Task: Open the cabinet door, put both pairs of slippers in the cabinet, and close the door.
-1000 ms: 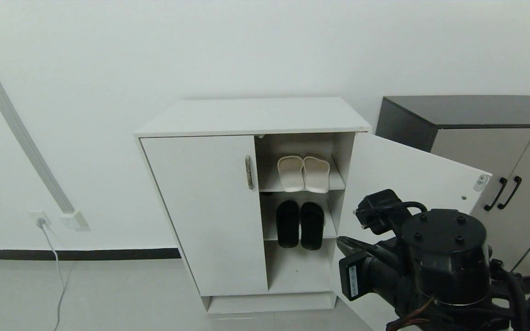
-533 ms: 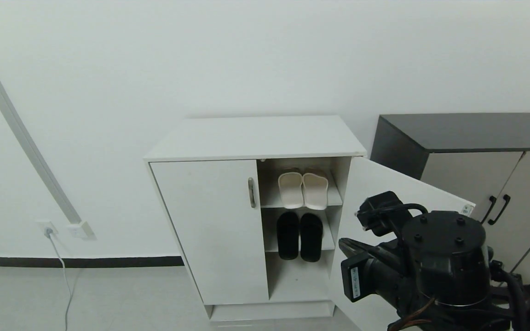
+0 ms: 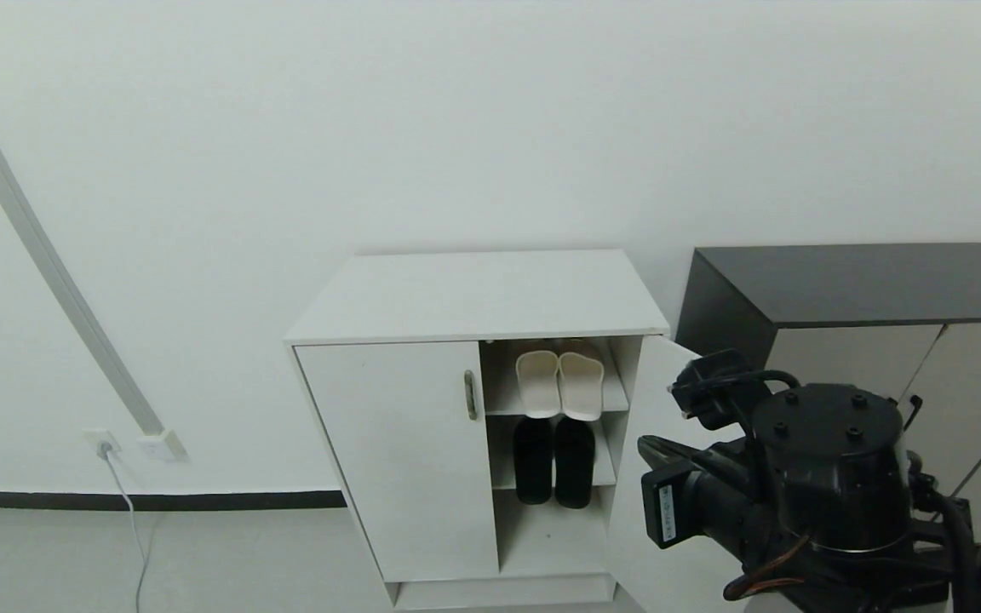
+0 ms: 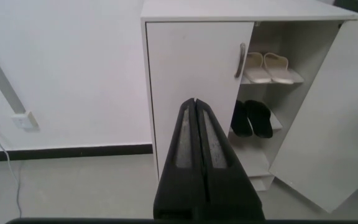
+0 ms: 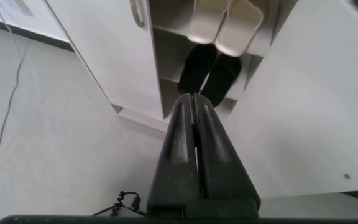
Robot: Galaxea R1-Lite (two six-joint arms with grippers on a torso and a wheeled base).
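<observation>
The white cabinet (image 3: 473, 294) stands against the wall at lower centre of the head view. Its right door (image 3: 648, 409) is swung wide open toward the lower right of the frame. Its left door (image 3: 397, 460) is shut, with a metal handle (image 3: 469, 394) upright along that door's inner edge.

Both pairs sit in the open right half. The white slippers (image 3: 559, 385) lie side by side on the upper shelf, and the black slippers (image 3: 554, 460) lie side by side on the shelf directly below.

My left gripper (image 4: 194, 109) has its fingers pressed together on nothing. It is well apart from the cabinet and pointed toward the shut left door.

My right gripper (image 5: 195, 102) is likewise pressed together and bare. It hangs above the floor (image 5: 55, 143) in front of the open half, near the open door but not touching it.

A dark cabinet (image 3: 857, 281) sits just beside the white one at the right of the head view. At lower left, a socket (image 3: 101, 443) on the wall has a cable (image 3: 137, 545) trailing down to the floor.
</observation>
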